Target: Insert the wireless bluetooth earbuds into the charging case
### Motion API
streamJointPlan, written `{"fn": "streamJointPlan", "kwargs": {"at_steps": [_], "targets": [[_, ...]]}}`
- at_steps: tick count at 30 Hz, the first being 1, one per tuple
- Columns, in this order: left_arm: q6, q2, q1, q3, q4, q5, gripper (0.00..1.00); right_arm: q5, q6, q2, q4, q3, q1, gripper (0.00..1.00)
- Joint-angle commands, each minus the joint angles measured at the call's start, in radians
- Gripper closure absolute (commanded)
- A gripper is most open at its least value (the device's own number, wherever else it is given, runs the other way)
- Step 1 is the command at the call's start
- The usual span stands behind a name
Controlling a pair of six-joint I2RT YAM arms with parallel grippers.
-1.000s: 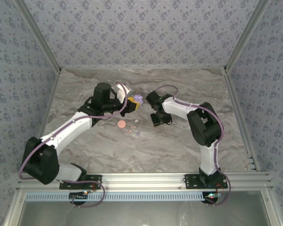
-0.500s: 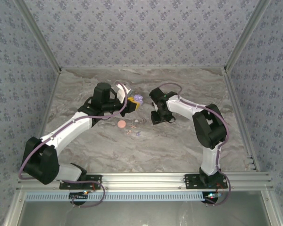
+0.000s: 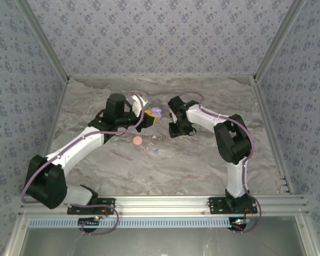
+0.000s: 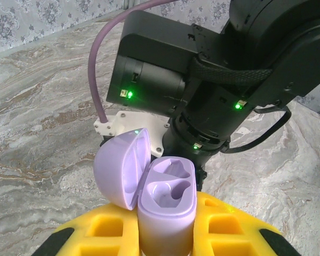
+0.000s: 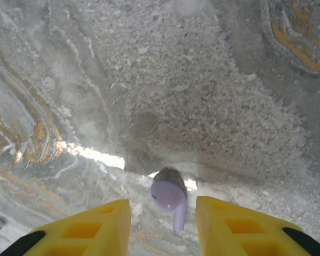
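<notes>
The lavender earbud (image 5: 168, 193) sits in the gap of the right gripper (image 5: 163, 210). Its long axis runs along the fingers, with the rounded head pointing away from the gripper and the stem pointing back toward it, angled slightly right. The right gripper is partly open, with a gap on each side of the earbud and neither yellow pad visibly gripping it. The lavender charging case (image 4: 168, 202) stands upright, clamped in the closed left gripper (image 4: 162, 236). Its lid (image 4: 120, 168) is hinged open to the left in the wrist view, and two empty moulded wells face up. In the top view the case is held at centre, above the counter (image 3: 192, 165). The counter is grey marbled stone with ochre veins, and on it lie a salmon-pink disc (image 3: 137, 141) and, near it, small specks (image 3: 146, 149). Blue-grey floral walls (image 3: 160, 37) enclose the cell, and an aluminium frame rail (image 3: 165, 202) spans the near edge. The left arm (image 3: 80, 144) runs diagonally from its base to centre with the elbow bent. The right arm (image 3: 232, 141) rises, folds at the elbow and reaches left with its gripper pointing down at the counter. Its black wrist housing (image 4: 202, 80) is just to the right of the case.
</notes>
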Motion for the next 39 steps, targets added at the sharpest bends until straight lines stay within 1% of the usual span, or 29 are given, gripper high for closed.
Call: {"fn": "streamJointPlan", "kwargs": {"at_steps": [1, 11, 30, 36, 39], "targets": [[0.01, -0.031, -0.006, 0.007, 0.013, 0.003, 0.87, 0.037, 0.02, 0.027, -0.051, 0.035, 0.001, 0.63], [0.013, -0.033, -0.005, 0.006, 0.007, 0.002, 0.87, 0.078, 0.05, 0.064, -0.062, 0.062, 0.015, 0.64], [0.013, -0.042, -0.006, -0.002, 0.007, -0.003, 0.87, 0.099, 0.059, 0.115, -0.084, 0.086, 0.045, 0.66], [0.014, -0.043, -0.005, -0.005, 0.008, -0.006, 0.87, 0.106, 0.059, 0.116, -0.093, 0.078, 0.051, 0.69], [0.014, -0.042, -0.005, -0.007, 0.011, -0.006, 0.87, 0.106, 0.057, 0.113, -0.096, 0.071, 0.052, 0.72]]}}
